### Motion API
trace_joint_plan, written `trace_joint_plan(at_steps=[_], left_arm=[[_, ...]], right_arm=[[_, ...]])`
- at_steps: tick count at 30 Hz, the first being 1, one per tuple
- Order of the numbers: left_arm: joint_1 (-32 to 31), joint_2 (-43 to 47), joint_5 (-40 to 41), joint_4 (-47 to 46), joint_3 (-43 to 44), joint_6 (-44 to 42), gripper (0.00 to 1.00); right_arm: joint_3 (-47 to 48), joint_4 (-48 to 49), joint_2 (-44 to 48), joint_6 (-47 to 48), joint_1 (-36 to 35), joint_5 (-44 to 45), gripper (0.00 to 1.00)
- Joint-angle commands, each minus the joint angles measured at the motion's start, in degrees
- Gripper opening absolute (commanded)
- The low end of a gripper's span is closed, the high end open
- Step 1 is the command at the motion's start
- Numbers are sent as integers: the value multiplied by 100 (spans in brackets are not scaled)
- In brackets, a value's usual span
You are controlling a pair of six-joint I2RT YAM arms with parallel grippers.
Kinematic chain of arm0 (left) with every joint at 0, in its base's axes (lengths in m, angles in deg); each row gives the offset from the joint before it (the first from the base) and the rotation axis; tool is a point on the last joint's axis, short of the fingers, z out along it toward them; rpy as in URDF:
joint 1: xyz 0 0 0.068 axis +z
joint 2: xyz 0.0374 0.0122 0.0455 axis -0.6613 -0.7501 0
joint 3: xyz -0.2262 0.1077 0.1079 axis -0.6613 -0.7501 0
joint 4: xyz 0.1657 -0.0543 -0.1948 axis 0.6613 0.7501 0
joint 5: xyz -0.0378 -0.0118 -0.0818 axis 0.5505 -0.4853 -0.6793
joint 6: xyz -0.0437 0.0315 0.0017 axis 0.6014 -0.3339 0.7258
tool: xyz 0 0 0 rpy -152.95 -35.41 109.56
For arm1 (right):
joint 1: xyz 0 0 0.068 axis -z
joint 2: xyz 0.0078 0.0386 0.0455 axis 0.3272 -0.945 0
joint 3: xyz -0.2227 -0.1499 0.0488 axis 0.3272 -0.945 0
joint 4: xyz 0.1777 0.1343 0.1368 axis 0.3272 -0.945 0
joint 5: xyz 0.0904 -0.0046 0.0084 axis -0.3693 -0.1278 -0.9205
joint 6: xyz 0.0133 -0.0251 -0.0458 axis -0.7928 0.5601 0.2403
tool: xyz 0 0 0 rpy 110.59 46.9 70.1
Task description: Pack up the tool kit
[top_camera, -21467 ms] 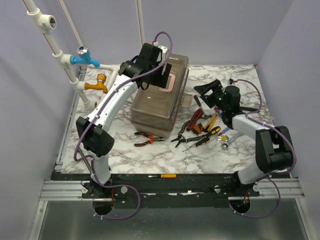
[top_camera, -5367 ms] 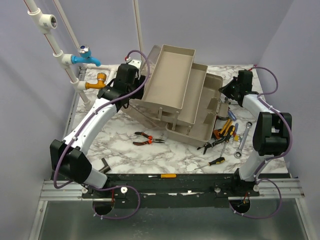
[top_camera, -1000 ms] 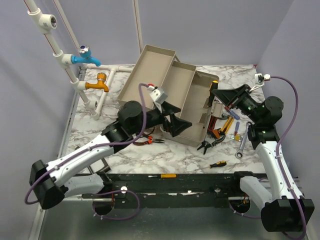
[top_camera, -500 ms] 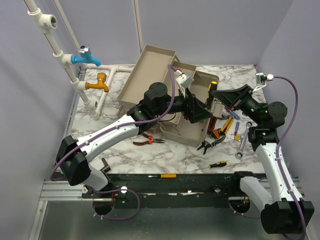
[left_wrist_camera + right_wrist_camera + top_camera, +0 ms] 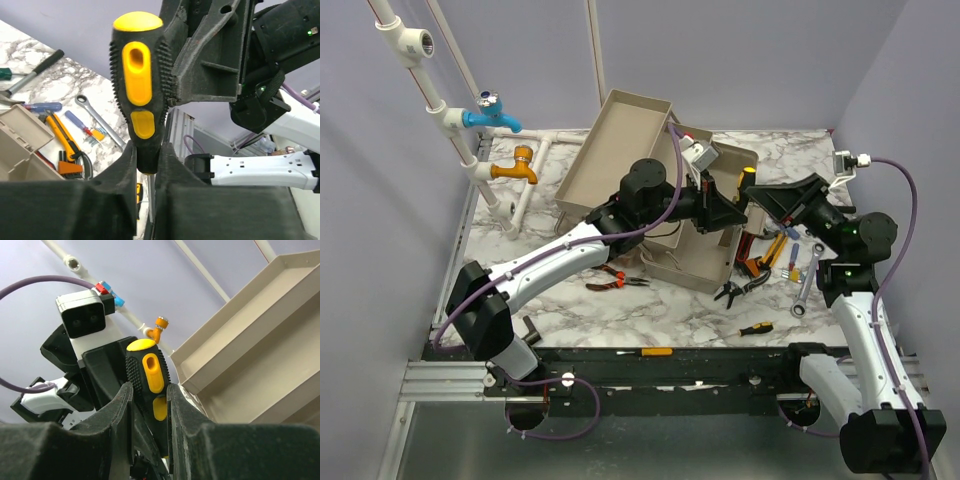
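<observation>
Evidently mid-handover, the left pincer (image 5: 145,152) and the right pincer (image 5: 149,390) are both clamping the screwdriver (image 5: 137,90) over the open toolbox's (image 5: 705,262) right end, near the bench's (image 5: 570,300) far edge, so the right pincer is probably needing to let go next, freeing the left to lower it inside.

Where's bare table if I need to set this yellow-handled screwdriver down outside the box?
Best patch: bare marble in front of the toolbox, between the red pliers and the small screwdriver. Also the far right corner of the table. Crowded: the tool pile right of the toolbox.
</observation>
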Motion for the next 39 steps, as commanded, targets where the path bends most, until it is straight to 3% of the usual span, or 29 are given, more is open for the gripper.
trace_joint_plan(at_steps=[1,3,5,7,14,18,24,28,39], left_arm=[[-14,4,62,142,239,-233,0],[8,84,157,376,275,-411,0],[84,217,228,611,277,-589,0],[222,384,322,957,307,-726,0],[1035,538,1201,3758,1580,-1857,0],[1270,178,2805,5426,2869,-2737,0],[1612,-307,4313,6115,3775,-3343,0],[1928,-643,4095,6078,3966,-3756,0],[2184,-2161,3749,7127,5311,-4262,0]], right_arm=[[-30,174,119,-74,2,-44,10],[6,-139,188,118,2,162,50],[116,-817,290,503,2,673,81],[343,-1866,407,1039,3,1479,92],[618,-3562,543,1883,2,3482,93],[710,-4085,419,2232,1,3952,93],[919,-5216,-35,2387,2,5370,93],[925,-5685,-273,2186,2,6022,93],[496,-5608,-260,2170,2,6049,93]])
